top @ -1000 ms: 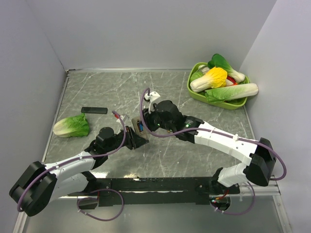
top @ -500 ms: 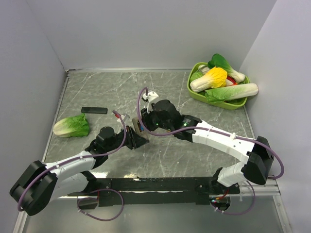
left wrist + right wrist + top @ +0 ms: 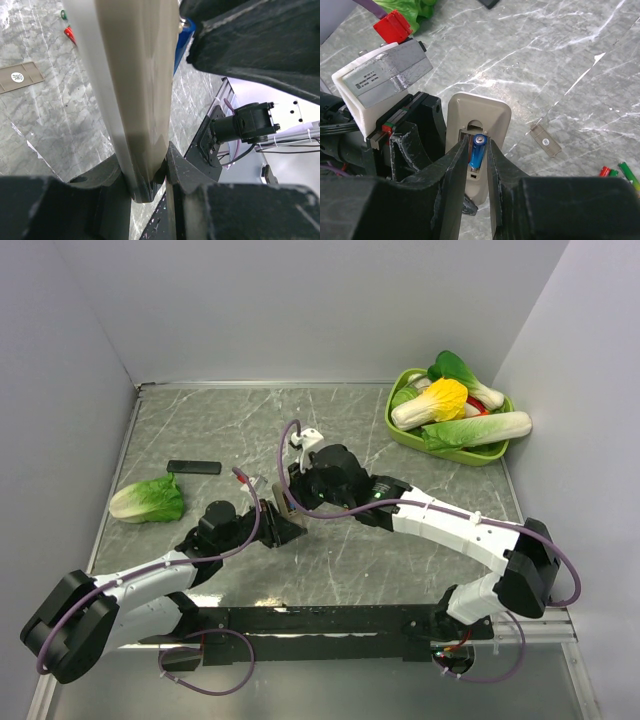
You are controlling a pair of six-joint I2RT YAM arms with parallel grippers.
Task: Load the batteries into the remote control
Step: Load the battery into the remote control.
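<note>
Grey marbled table [image 3: 400, 540] here. A lettuce leaf [image 3: 148, 500] lies at the left, a flat black bar [image 3: 193, 467] just beyond it. Far right corner, a green basket [image 3: 470, 456] heaped with vegetables. Mid-table, a small grey-beige cover [image 3: 546, 142] lies flat, and loose batteries [image 3: 627, 174] sit near it, red and green.

Far right corner of the grey marble table [image 3: 400, 560]: we note a green basket [image 3: 391, 422] holding a yellow-hearted cabbage [image 3: 430, 405], a bok choy [image 3: 462, 375] and a long white-stalked leafy vegetable [image 3: 480, 430]. At the left side, a green lettuce leaf [image 3: 147, 500] lies near a flat black bar [image 3: 194, 467], not touching it.
</note>
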